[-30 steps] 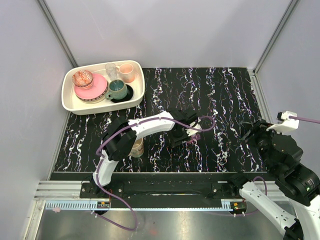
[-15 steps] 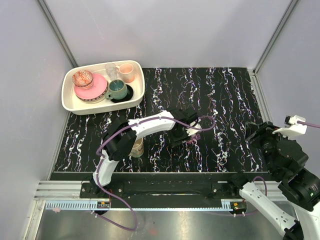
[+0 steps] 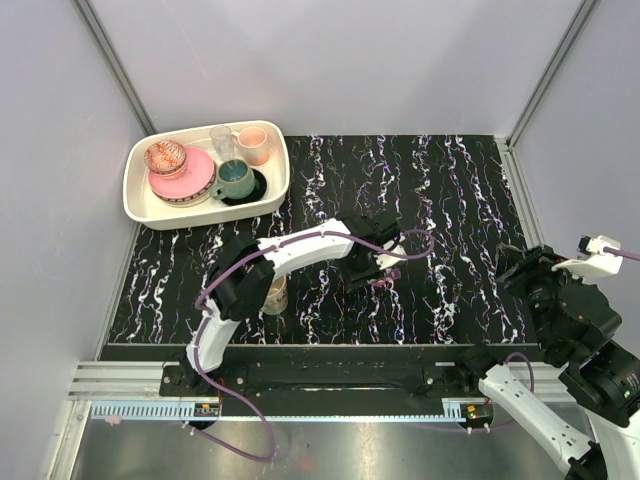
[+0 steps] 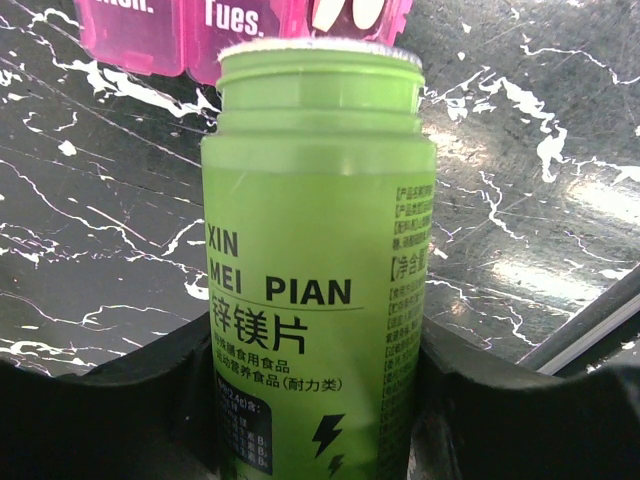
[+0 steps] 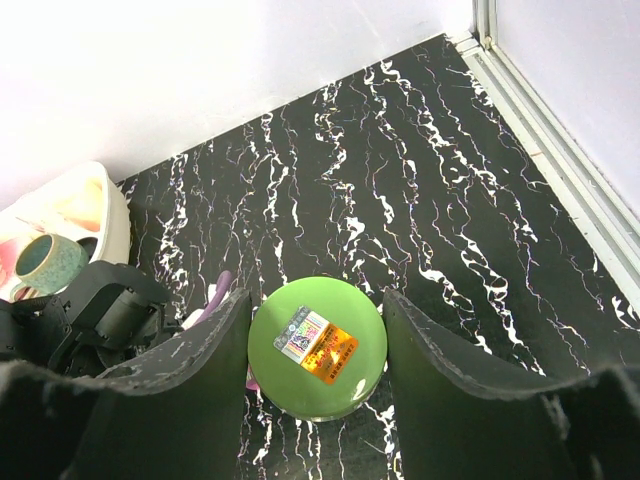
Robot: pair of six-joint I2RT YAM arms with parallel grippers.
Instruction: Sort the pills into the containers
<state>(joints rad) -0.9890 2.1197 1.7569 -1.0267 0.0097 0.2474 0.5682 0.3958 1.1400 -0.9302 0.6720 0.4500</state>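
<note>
My left gripper [image 4: 320, 400] is shut on the lime-green bottle [image 4: 318, 250], which has no cap on. Its open mouth points at the magenta-purple pill box [image 4: 180, 30], lettered "Tues.", lying on the black tabletop. Pale cream pills [image 4: 340, 12] show in one compartment at the top edge. In the top view the left gripper [image 3: 362, 262] is at mid-table with the pill box [image 3: 385, 283] just beside it. My right gripper [image 5: 317, 350] is shut on the round green cap [image 5: 317, 347], which carries a sticker, and holds it well above the table. In the top view the right gripper [image 3: 512, 268] is at the right.
A beige mug [image 3: 272, 295] stands beside the left arm's elbow. A cream tray [image 3: 140, 205] at the back left holds pink and teal cups, a glass and a plate. A metal rail [image 5: 560, 150] runs along the table's right edge.
My right arm has drawn back to the right with the cap. My left gripper has shifted slightly with the bottle.
</note>
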